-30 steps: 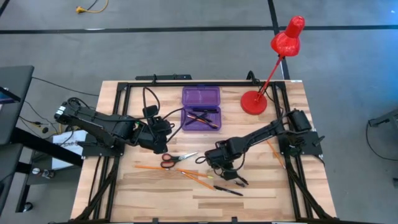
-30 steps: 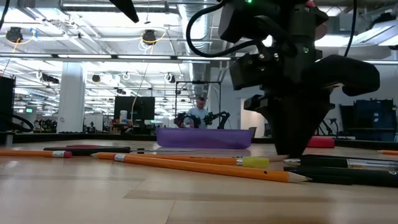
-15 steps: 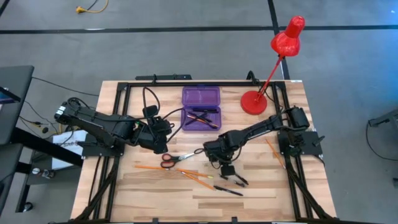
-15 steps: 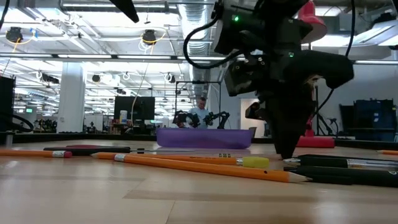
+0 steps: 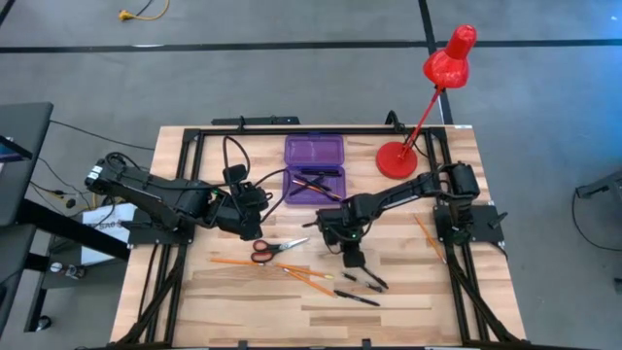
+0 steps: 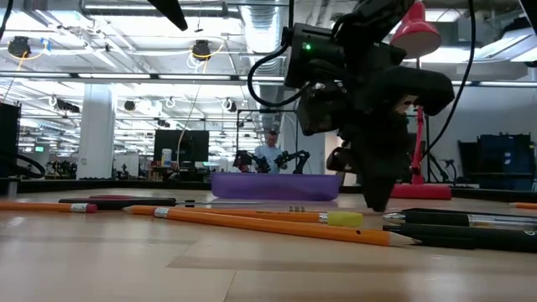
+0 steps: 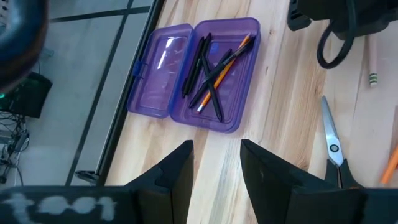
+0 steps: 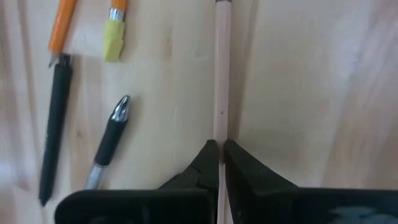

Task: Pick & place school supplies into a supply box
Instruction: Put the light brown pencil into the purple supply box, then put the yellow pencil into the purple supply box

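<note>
On the desk (image 5: pixel 214 292), the right gripper (image 5: pixel 352 259) hangs over scattered pens near the front edge, the open purple supply box (image 5: pixel 314 169) lies toward the back, and red-handled scissors (image 5: pixel 272 249) lie mid-desk.

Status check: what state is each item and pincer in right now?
Translucent purple plastic pencil case: lid open, pens and an orange pencil inside.
Red-handled scissors: blades closed, flat on the table.
Right pincer: shut on a thin pale pencil.
Left pincer: open, empty, short of the case.
</note>
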Controlling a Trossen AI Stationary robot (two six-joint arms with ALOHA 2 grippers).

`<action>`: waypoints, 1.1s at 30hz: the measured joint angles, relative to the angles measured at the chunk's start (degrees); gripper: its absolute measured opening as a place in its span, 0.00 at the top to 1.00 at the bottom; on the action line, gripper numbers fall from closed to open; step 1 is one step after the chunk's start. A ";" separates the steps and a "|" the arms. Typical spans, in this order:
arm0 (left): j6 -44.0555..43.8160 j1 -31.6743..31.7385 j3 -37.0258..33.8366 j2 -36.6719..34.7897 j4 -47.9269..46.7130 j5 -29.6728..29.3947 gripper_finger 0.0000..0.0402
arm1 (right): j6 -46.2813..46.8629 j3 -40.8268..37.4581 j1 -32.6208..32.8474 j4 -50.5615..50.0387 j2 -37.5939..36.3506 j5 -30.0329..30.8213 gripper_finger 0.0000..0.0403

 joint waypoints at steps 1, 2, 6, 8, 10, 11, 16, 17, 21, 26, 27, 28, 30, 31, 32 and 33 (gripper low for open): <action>0.00 0.00 0.00 0.00 0.00 0.00 0.69 | -0.23 0.01 -0.07 0.71 -0.22 0.76 1.00; 0.02 0.00 0.00 0.00 -0.02 0.00 0.69 | -0.23 0.09 -0.17 1.27 -0.27 1.10 1.00; 0.34 0.00 0.00 0.00 -0.01 -0.01 0.69 | -1.10 0.07 -0.54 1.45 -2.00 0.75 1.00; 0.33 0.02 0.00 0.00 -0.02 -0.01 0.69 | -1.62 0.09 -0.78 1.03 -3.03 0.13 1.00; 0.33 0.00 0.00 0.00 0.00 -0.02 0.69 | -1.47 0.09 -1.07 1.17 -3.78 0.03 1.00; 0.33 0.00 0.00 0.00 -0.02 -0.03 0.69 | -1.43 0.11 -1.39 1.07 -3.89 0.04 1.00; 0.23 0.02 0.00 0.00 0.00 -0.08 0.69 | -1.23 0.22 -2.18 1.13 -4.66 0.73 1.00; 0.20 0.02 0.00 0.00 0.00 -0.02 0.69 | -1.25 0.22 -1.94 0.97 -4.64 0.81 1.00; -0.10 0.02 0.00 0.00 0.00 -0.02 0.69 | -2.40 0.47 0.06 0.47 -4.59 -2.07 1.00; -0.08 0.02 0.00 0.00 0.00 -0.41 0.69 | -2.64 1.87 4.32 2.98 -4.59 -3.88 0.91; -0.04 0.02 0.00 0.00 0.00 -0.55 0.69 | -2.01 2.18 4.98 3.76 -4.59 -2.99 0.88; -0.04 0.02 0.00 0.00 0.00 -0.64 0.69 | -1.31 2.32 5.56 4.86 -4.59 -2.20 0.85; -0.02 0.04 0.00 0.00 0.01 -0.76 0.69 | 0.20 2.49 6.62 6.88 -4.60 0.93 0.80; 0.08 0.04 0.00 0.00 0.00 -0.85 0.69 | 0.94 2.52 7.06 7.62 -4.59 3.49 0.78; 0.47 0.04 0.00 0.00 0.00 -0.98 0.69 | 1.65 2.53 7.42 7.99 -4.60 6.00 0.76; 0.60 0.04 0.00 0.00 0.02 -1.05 0.69 | 2.14 2.54 7.71 8.22 -4.60 8.11 0.74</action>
